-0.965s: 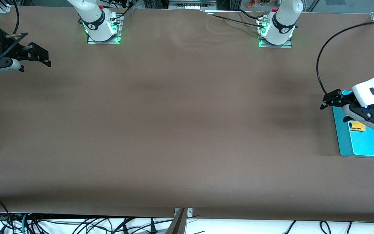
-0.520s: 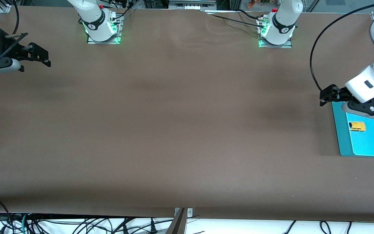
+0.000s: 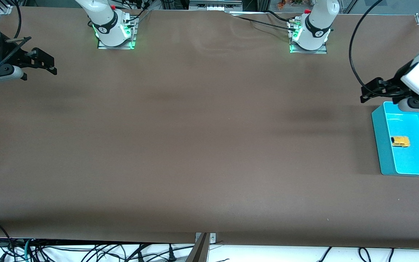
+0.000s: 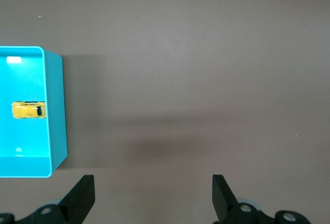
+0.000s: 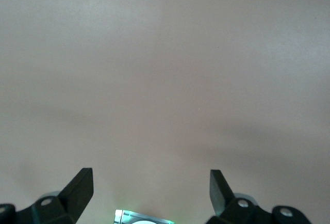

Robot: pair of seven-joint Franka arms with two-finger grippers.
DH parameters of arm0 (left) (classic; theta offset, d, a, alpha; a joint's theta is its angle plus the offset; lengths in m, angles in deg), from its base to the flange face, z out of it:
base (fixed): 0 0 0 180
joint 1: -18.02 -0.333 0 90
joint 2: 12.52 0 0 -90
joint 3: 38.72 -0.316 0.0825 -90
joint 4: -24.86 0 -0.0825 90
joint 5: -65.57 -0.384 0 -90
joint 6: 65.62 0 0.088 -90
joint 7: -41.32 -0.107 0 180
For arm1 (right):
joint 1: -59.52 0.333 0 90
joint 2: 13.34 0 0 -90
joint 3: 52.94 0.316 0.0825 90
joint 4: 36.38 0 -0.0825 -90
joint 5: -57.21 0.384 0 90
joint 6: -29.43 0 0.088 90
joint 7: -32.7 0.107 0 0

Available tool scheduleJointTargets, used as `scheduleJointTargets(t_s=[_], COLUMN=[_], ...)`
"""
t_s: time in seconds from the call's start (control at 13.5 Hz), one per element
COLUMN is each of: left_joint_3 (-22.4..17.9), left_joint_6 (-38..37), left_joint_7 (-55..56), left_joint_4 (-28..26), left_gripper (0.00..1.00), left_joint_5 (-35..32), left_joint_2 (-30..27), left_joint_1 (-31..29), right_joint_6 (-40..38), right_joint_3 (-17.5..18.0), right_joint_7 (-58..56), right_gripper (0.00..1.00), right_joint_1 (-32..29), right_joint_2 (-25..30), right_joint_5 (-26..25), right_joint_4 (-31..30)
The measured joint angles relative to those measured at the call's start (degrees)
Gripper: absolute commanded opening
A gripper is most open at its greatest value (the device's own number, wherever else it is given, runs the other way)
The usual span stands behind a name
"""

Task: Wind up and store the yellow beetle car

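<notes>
The yellow beetle car (image 3: 400, 141) (image 4: 29, 110) lies on the floor of a teal open box (image 3: 378, 138) (image 4: 55, 110) at the left arm's end of the table. My left gripper (image 3: 371, 91) (image 4: 153, 195) hangs open and empty above bare table just off the box's corner toward the robots' bases, apart from the car. My right gripper (image 3: 44, 62) (image 5: 151, 190) waits open and empty over bare table at the right arm's end.
The brown table (image 3: 195, 138) spreads wide between the two grippers. Both arm bases (image 3: 115, 32) (image 3: 309, 36) stand along the edge farthest from the front camera. A black cable (image 3: 355, 54) loops from the left arm. Cables hang below the table's near edge.
My left gripper has lifted off the box and drawn back toward the robots' bases, uncovering the box and the car inside. The right arm has not moved.
</notes>
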Motion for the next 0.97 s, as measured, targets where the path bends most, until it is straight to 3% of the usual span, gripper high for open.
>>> scheduleJointTargets(t_s=[0.3, 0.97], left_joint_3=[-0.37, -0.8], left_joint_6=[-3.26, -3.93], left_joint_7=[0.51, 0.57], left_joint_4=[2.6, 2.66], left_gripper=[1.0, 1.0], left_joint_5=[0.0, 0.52], left_joint_2=[-0.08, -0.2], left_joint_1=[0.07, 0.72], right_joint_6=[0.0, 0.0], right_joint_3=[0.0, -0.01], right_joint_7=[0.0, 0.0], right_gripper=[1.0, 1.0], right_joint_1=[0.0, 0.0], right_joint_2=[0.0, 0.0], right_joint_5=[-0.01, -0.02], right_joint_4=[-0.23, -0.27])
